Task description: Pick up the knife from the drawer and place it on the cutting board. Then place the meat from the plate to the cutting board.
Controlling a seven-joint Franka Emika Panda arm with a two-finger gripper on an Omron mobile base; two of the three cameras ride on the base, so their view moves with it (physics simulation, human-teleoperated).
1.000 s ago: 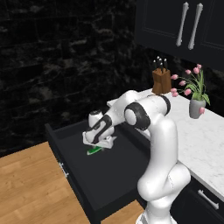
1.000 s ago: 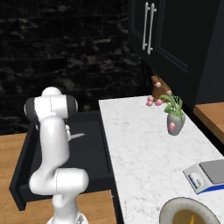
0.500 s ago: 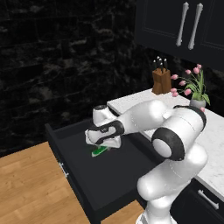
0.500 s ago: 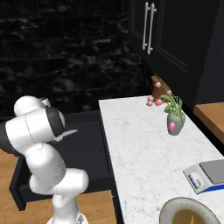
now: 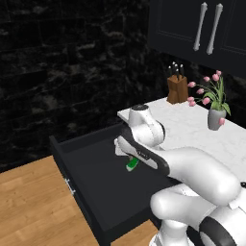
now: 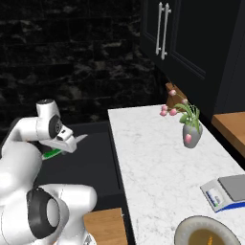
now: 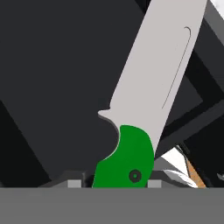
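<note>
While the open drawer (image 5: 96, 178) gapes below the white marble counter (image 6: 158, 158), the gripper (image 5: 126, 154) hangs over it, clamped on the knife (image 7: 144, 109) by its green handle (image 7: 126, 159). Light, rigid and smooth-bladed, it is probably best held at that handle.

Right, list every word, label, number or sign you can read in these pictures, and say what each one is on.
None can be read.
The scale on the counter has a blue-edged front panel with small marks, too small and blurred to read.
The knife carries no lettering: just a groove along the blade and a rivet in the green handle.
</note>
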